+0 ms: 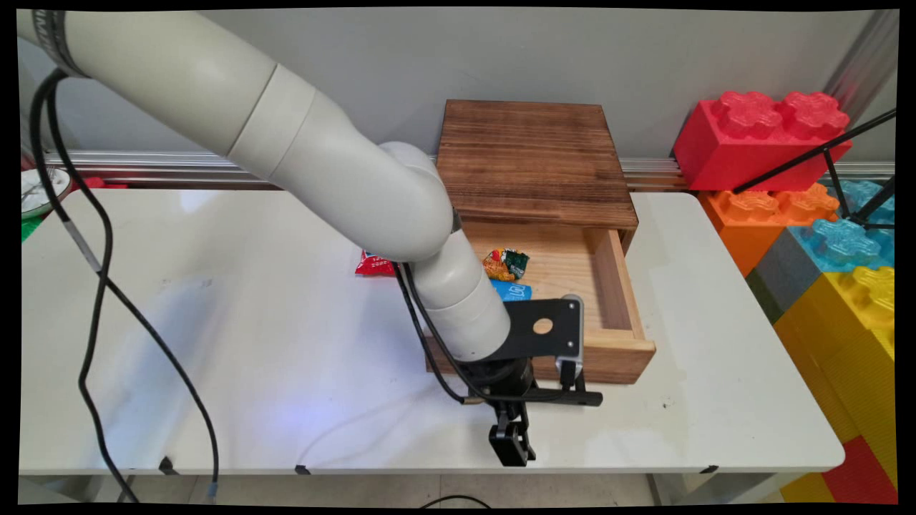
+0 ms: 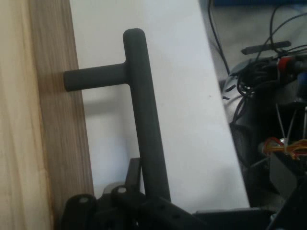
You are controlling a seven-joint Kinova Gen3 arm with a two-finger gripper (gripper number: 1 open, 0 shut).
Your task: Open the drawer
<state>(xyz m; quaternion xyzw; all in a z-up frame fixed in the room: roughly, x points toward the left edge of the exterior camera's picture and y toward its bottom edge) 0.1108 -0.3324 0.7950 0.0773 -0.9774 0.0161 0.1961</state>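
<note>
Claw (image 1: 512, 445) at the drawer handle (image 2: 144, 115)

The claw is clamped on the dark handle bar; the wooden drawer (image 1: 615, 343) stands open, snack packets (image 1: 507, 265) inside.

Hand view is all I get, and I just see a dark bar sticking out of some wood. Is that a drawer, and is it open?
Observer: Yes. The bar is the handle of a drawer, and the main view shows it pulled out of a wooden box.
Operator: Is anything in it?
Observer: An orange and green packet and a blue packet lie inside.
Operator: Anything else nearby?
Observer: A red packet lies on the table, just left of the drawer.
</note>
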